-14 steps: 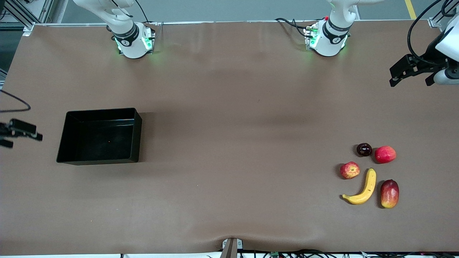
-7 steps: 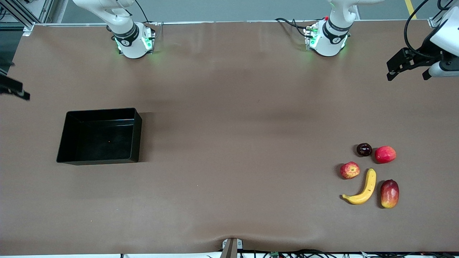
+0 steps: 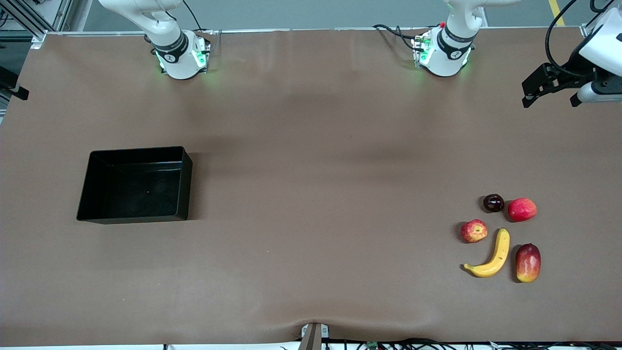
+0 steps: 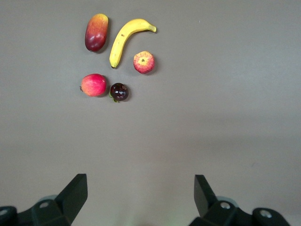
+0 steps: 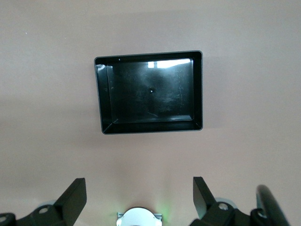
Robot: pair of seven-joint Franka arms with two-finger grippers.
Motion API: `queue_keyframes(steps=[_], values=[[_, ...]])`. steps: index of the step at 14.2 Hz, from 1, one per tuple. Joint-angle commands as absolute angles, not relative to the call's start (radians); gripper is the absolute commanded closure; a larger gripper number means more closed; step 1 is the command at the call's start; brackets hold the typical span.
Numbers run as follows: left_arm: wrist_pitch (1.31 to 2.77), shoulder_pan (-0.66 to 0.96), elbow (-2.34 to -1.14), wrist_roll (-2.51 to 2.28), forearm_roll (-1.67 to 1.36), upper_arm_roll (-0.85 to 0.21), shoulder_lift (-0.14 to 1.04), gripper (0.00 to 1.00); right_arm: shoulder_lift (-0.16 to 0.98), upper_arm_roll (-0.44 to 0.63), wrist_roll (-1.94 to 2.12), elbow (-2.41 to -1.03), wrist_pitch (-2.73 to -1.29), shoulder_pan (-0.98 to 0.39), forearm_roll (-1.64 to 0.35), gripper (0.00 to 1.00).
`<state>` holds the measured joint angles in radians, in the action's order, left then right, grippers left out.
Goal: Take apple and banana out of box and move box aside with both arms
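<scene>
Both arms hang high over the desk (image 3: 311,194): the left end effector (image 3: 551,92) open, the right end effector (image 5: 138,197) likewise spread. The banana (image 3: 493,255) and apple (image 3: 474,230) lie toward the left arm's end, the empty box (image 3: 87,184) toward the right arm's.

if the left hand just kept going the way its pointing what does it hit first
Most likely bare table. The left hand is open and points down at empty brown surface; the dark maroon fruit and the other fruits lie off that line. Depth is hard to judge.
</scene>
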<state>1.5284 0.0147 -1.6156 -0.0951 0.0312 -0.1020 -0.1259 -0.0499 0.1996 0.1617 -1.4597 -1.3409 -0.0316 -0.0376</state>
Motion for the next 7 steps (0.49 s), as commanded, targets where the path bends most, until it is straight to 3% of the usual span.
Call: queue_keyframes(steps=[1, 7], values=[[1.542, 0.017, -1.634, -0.081, 0.000, -0.100, -0.149, 0.00, -0.118, 0.186, 0.137, -1.562, -1.394, -0.035, -0.017, 0.00], [1.542, 0.014, -1.628, -0.083, -0.018, -0.100, -0.141, 0.00, -0.091, 0.186, 0.135, -1.513, -1.397, -0.038, -0.018, 0.00]])
